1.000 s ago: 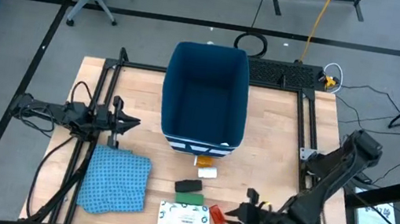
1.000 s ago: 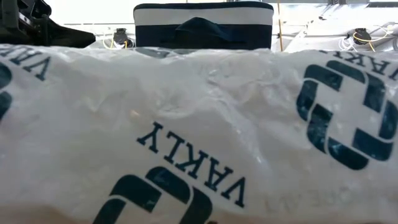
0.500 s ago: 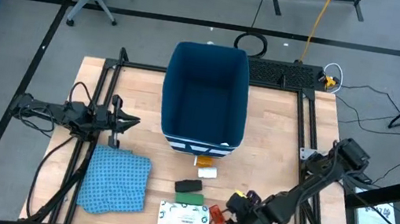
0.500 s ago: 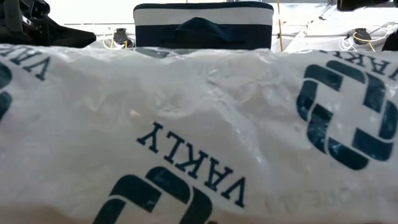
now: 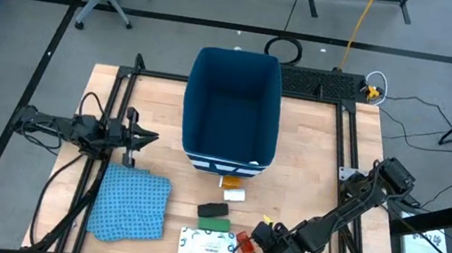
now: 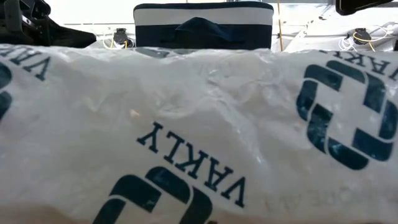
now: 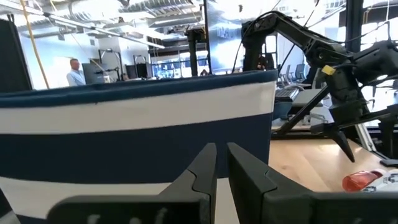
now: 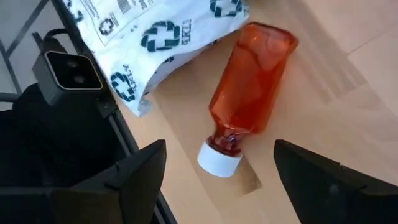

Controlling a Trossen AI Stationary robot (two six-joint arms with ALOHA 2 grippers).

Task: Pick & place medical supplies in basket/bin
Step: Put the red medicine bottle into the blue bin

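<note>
The red white-capped tube (image 8: 249, 93) lies flat on the wood near the table's front edge, cap (image 8: 219, 158) toward my right gripper (image 8: 217, 186). That gripper is open, slanting down just above the tube (image 5: 241, 239) with a finger on either side, touching nothing. The white green-printed packet (image 5: 207, 249) lies beside the tube. The green block (image 5: 213, 224), black block (image 5: 212, 210), white piece (image 5: 234, 195) and orange piece (image 5: 230, 181) lie between packet and dark-blue bin (image 5: 234, 105). My left gripper (image 7: 221, 168) waits shut at the table's left, facing the bin wall (image 7: 137, 124).
A blue patterned cloth (image 5: 132, 204) lies at the front left. Black frame rails (image 5: 343, 153) run along both sides of the table. In the low view the packet (image 6: 199, 137) fills most of the picture, with the bin (image 6: 204, 25) behind it.
My right gripper has sunk toward the red tube, rolling its wrist, and its fingers now stand wider apart. The tube and the other items have stayed put.
</note>
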